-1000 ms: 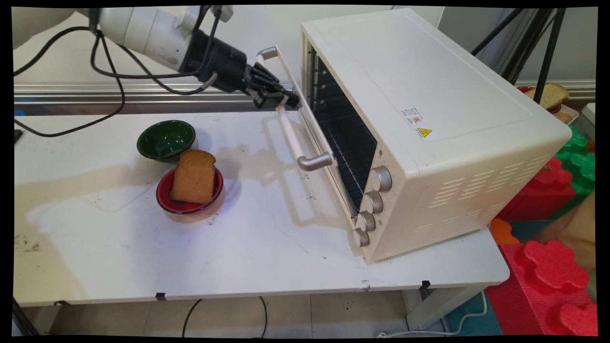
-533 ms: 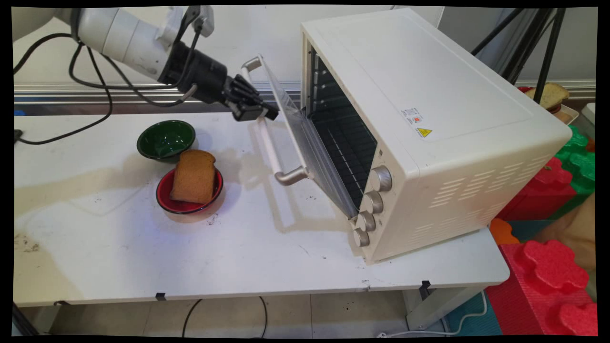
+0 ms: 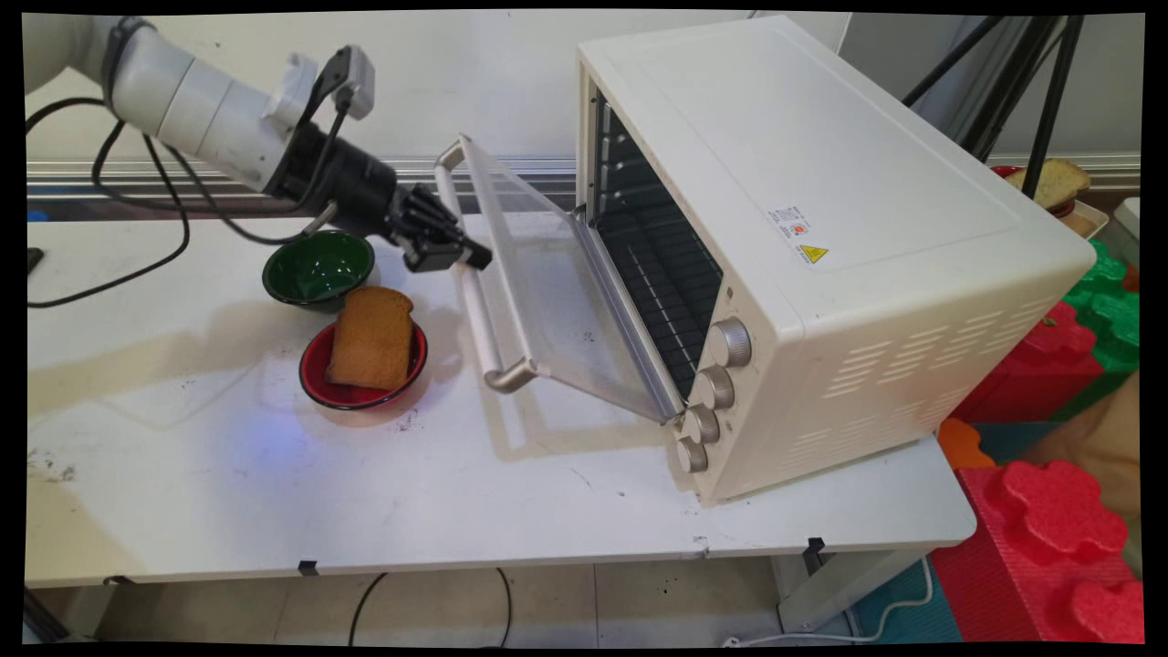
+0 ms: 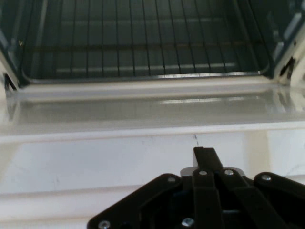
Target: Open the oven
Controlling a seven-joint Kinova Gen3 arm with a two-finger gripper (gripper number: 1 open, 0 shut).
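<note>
1. Claw: the gripper (image 3: 461,257) is at about the middle of the oven door's handle (image 3: 481,315), over the bench's back-middle area. In the hand view only one fingertip (image 4: 205,155) shows, lying against the pale handle bar (image 4: 95,162). The fingers look folded together. I cannot tell whether the bar is pinched between them or only hooked.
2. Oven (image 3: 821,228): a cream box on the bench's right end, with its mouth facing the left end. The door (image 3: 547,301) is hinged along its bottom edge and leans out about halfway, neither upright nor flat. The wire rack (image 4: 143,43) inside is bare, and four knobs (image 3: 730,342) sit at the near front corner.
3. Nearby: a green bowl (image 3: 318,265), empty, is just left of the gripper. A red bowl (image 3: 315,383) is in front of it, touching or nearly so, and holds a slice of brown bread (image 3: 370,338). Both stand clear of the door's handle end.
4. Handling (judgement): the door is stiff and turns on its hinge only. Its glass pane is breakable, so the handle is the place to hold.
   - The bar looks smooth and round, so it may slip.
   - A hold mid-bar would load the hinges evenly, and this contact is near the bar's middle.
   - The oven is probably light enough to shift on the table (image 3: 228,474).
</note>
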